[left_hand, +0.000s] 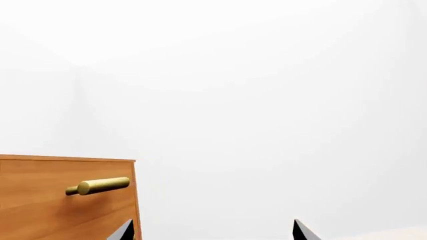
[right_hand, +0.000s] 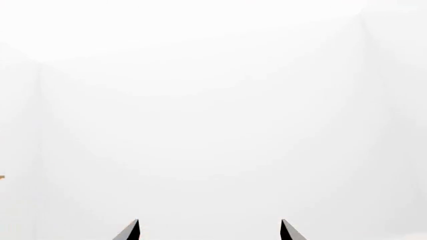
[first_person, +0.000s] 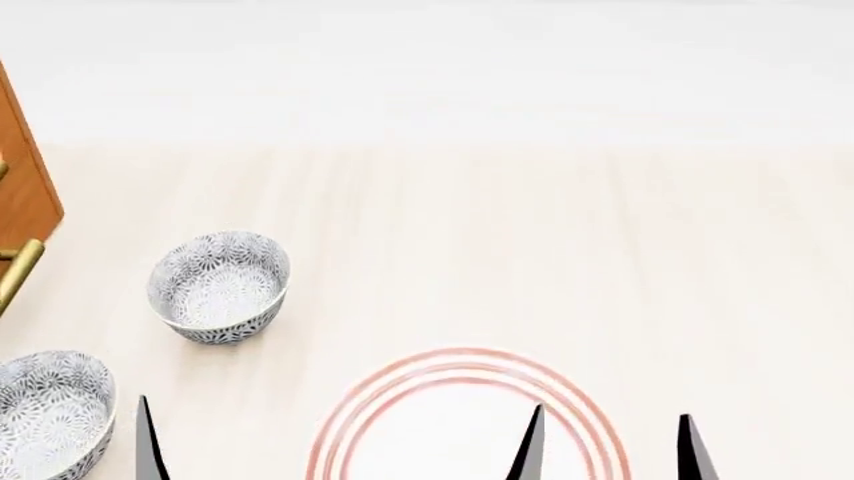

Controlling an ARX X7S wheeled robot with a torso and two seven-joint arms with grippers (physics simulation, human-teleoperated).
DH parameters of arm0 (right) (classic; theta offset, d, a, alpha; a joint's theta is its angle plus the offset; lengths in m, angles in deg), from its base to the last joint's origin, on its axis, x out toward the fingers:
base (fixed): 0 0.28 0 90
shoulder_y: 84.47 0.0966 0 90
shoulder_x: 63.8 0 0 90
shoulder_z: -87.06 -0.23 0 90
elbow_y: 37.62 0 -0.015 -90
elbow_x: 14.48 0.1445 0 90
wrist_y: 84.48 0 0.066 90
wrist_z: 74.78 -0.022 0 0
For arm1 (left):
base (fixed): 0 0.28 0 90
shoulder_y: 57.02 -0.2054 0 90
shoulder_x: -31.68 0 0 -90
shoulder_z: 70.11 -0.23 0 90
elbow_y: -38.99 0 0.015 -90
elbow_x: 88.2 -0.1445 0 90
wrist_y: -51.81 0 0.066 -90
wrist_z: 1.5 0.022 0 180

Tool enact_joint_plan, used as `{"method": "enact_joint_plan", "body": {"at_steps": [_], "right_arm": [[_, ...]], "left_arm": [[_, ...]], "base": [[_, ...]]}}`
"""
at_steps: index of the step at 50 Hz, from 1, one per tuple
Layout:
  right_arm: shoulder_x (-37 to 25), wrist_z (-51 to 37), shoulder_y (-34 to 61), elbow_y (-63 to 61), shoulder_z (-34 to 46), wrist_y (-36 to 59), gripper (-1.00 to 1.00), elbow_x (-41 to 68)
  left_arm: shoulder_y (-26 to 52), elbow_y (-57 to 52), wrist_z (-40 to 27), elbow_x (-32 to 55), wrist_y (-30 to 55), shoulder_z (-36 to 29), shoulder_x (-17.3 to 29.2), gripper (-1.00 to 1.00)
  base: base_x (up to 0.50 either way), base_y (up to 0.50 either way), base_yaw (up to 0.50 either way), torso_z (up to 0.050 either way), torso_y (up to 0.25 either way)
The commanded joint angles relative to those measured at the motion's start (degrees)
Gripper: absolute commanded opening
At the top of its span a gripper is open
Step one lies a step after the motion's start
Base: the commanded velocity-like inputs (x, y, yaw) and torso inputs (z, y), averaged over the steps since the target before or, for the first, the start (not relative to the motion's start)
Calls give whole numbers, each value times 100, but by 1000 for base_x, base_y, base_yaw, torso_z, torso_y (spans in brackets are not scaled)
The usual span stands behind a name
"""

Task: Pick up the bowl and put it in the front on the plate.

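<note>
A wooden cabinet [first_person: 24, 190] with a brass handle [first_person: 16, 272] stands at the far left of the head view, its edge against a pale wood-grain table [first_person: 534, 230]. Near the lower left corner sits a grey-blue floral bowl [first_person: 47, 412], cut off by the frame edge. Just beside it rises a single dark fingertip of the left gripper [first_person: 147, 440]; from the left wrist view, that gripper's [left_hand: 212, 231] two tips stand wide apart with nothing between them, the cabinet's [left_hand: 67, 197] front and its handle [left_hand: 99, 186] showing beyond against a white wall [left_hand: 267, 100].

Farther back and to the right, a second floral bowl [first_person: 219, 286] rests upright on the table, apart from the first and from the plate. Which of the two is the front bowl of the task cannot be told with certainty; neither is gripped.

At bottom centre lies the plate [first_person: 400, 395], white with thin red rings, partly out of frame and empty in its visible part. Over its right side hang the right gripper's [first_person: 609, 448] two dark tips, spread apart; the right wrist view confirms the right gripper [right_hand: 209, 231] wide and empty, facing only white.
</note>
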Motion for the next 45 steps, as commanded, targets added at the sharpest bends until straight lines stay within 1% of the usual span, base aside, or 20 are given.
{"method": "enact_joint_plan", "body": {"at_steps": [1, 12, 20, 45], "right_arm": [[15, 44, 24, -32, -22, 6, 100, -68], [-38, 18, 59, -5, 48, 8, 100, -24], [-97, 107, 33, -45, 152, -174, 100, 41], [-173, 7, 55, 33, 248, -171, 100, 36]], "left_arm": [[3, 20, -33, -58, -114, 77, -36, 100], [18, 26, -79, -32, -90, 36, 1, 100], [25, 18, -107, -30, -58, -3, 30, 100], [64, 84, -158, 72, 21, -131, 123, 100]], "base": [[500, 0, 0, 0, 0], [500, 0, 0, 0, 1], [36, 0, 0, 0, 0], [0, 493, 0, 0, 0]]}}
